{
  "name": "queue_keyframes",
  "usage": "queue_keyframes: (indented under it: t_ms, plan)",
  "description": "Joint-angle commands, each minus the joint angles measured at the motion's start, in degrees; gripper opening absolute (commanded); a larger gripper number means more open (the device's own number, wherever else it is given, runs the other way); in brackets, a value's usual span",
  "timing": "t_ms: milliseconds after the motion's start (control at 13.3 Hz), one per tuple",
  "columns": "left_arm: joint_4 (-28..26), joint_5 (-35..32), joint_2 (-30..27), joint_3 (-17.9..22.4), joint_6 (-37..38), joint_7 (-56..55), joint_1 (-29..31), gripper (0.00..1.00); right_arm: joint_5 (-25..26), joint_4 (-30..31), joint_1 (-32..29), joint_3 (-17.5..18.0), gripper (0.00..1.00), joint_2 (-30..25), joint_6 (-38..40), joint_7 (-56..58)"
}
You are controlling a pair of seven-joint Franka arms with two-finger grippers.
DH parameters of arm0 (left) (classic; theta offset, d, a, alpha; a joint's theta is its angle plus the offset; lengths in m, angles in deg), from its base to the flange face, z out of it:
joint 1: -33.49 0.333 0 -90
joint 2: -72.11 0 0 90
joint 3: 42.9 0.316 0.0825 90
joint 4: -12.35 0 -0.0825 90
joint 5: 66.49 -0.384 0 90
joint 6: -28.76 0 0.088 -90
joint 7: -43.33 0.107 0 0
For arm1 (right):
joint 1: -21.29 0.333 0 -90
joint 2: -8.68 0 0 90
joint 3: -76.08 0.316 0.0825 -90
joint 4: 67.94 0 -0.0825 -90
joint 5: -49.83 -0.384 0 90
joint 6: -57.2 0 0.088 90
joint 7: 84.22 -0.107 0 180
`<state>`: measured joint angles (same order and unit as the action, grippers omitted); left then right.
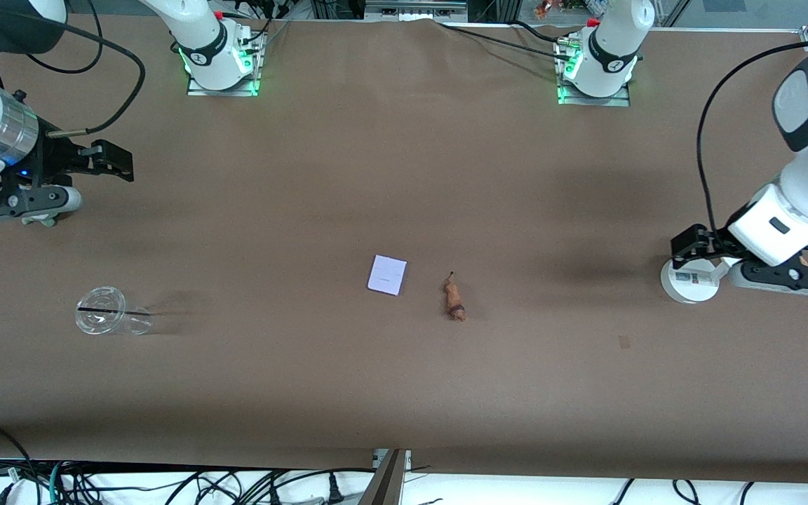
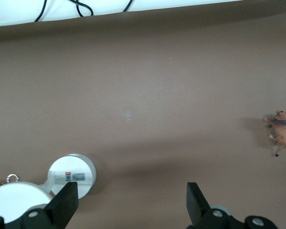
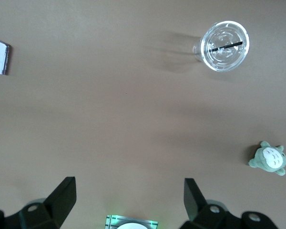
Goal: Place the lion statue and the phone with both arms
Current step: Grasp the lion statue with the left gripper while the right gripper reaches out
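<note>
Nothing grasped yet: left gripper [image 1: 691,245] over white round stand [image 1: 688,284], right gripper [image 1: 111,160] moving slowly, both spread wide. Next: reaching for tiny orange-brown lion figurine [image 1: 454,300] and flat lavender-white phone [image 1: 386,274].

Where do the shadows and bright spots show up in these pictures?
Front view: soft dark shadows on the table under both arms, green glow at the bases. Right wrist view: the clear cup glints and casts a faint shadow. Left wrist view: a blurry shadow beside the white round stand.
</note>
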<state>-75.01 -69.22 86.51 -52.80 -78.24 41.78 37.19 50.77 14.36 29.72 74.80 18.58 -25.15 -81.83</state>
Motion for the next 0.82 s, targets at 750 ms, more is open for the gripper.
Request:
queue_keyframes:
  t_ms: [750]
  plan:
    - [11.3,-12.9,24.6,-2.8,-15.7,-50.9,-24.5,1.0,-0.1,-0.7,-0.7,0.4,1.0,4.7,-2.7,0.2]
